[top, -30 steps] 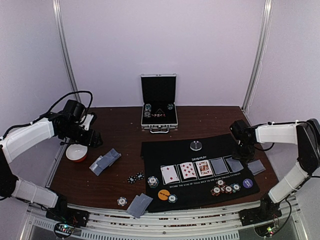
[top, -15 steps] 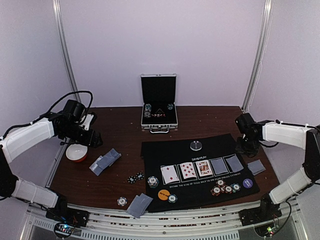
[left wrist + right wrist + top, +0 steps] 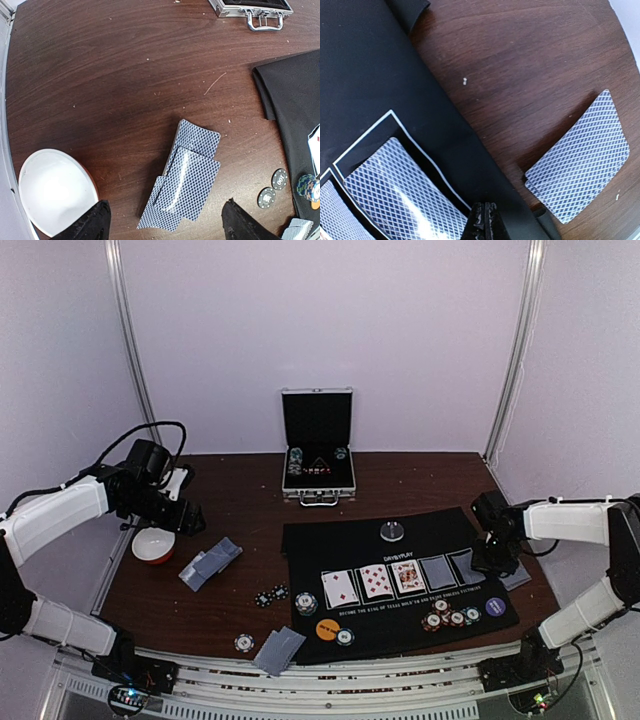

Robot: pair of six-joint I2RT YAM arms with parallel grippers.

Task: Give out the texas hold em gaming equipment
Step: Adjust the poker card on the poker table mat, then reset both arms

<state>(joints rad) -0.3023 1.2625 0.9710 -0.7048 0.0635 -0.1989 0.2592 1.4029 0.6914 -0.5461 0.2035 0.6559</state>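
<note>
On the black mat (image 3: 400,635) lie three face-up cards (image 3: 375,581) and two face-down ones (image 3: 438,571). Poker chips (image 3: 447,618), an orange disc (image 3: 327,629), a purple disc (image 3: 495,606) and a silver disc (image 3: 392,531) also lie on it. My right gripper (image 3: 484,222) is shut and empty, low over the mat's right edge (image 3: 485,165). It is between a face-down card (image 3: 405,195) and the cards on the wood (image 3: 580,157). My left gripper (image 3: 167,222) hangs open above a fanned card pile (image 3: 185,182).
A red-and-white bowl (image 3: 154,545) sits left of the card pile (image 3: 210,562). The open silver case (image 3: 318,455) stands at the back. Loose chips (image 3: 270,595) and one more chip (image 3: 244,642) lie on the wood, with more cards (image 3: 279,649) at the front edge.
My right gripper has swung from the mat's far right corner toward the near side and come down over the mat's right edge, still shut. The left arm has stayed put.
</note>
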